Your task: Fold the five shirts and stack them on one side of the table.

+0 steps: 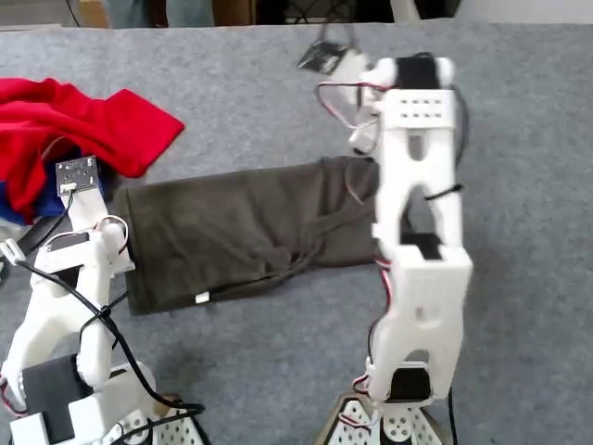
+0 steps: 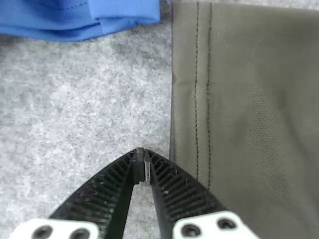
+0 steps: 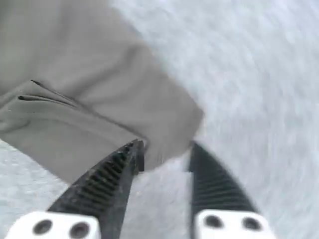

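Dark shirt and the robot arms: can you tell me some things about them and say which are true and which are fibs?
1. The dark shirt lies on the grey table. True.
2. The red shirt lies on top of the dark shirt. False: it lies beside it, on a blue shirt.
3. The left gripper is shut. True.
4. The right gripper is shut too. False: it is open, at the dark shirt's edge.
5. The left gripper holds the blue shirt. False: it holds nothing and is over bare table by the dark shirt's hem.
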